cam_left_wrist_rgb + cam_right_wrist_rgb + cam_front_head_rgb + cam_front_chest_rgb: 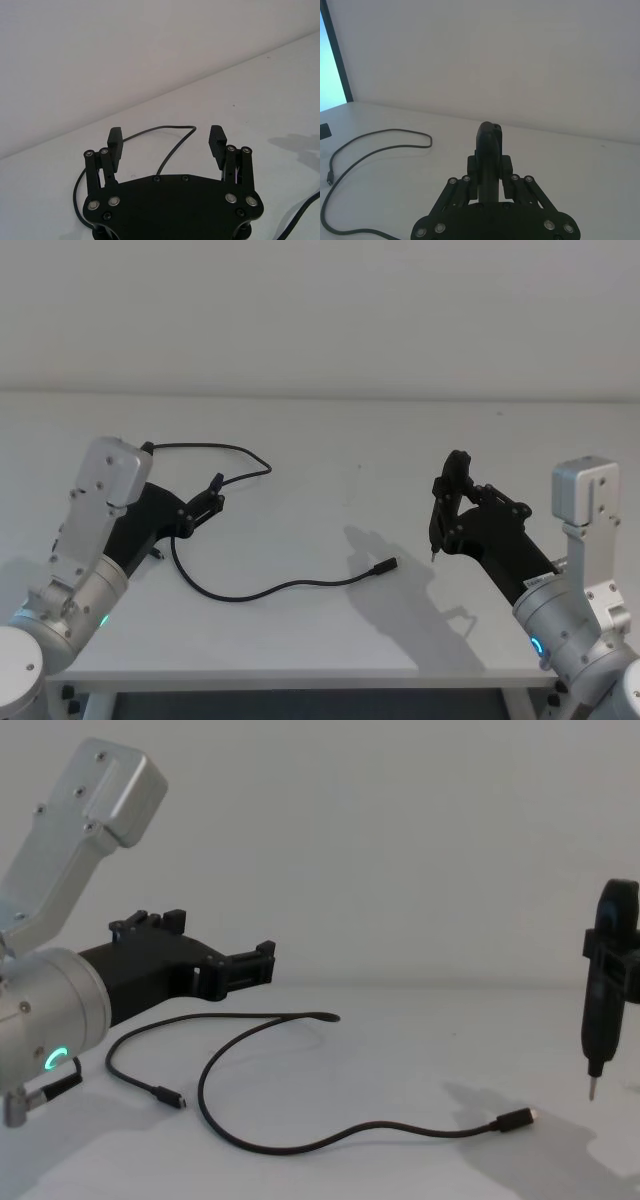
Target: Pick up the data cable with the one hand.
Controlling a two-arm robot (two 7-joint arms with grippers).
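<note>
Found the left gripper (pixel 166 139) spread wide and holding nothing, raised above the table (pixel 320 645) at its left side. Saw the data cable (pixel 300 582) loose on that table, looped beneath and ahead of that gripper, one plug (pixel 385 566) lying toward the middle. Judged it best to lower straight over the strand between the pads (pixel 218 137), keep it centred, then close just off the surface. Noted the right gripper (pixel 447 502) parked aloft at the right. Could not trace the cable behind the left arm, nor tell how near the pads stood to it
</note>
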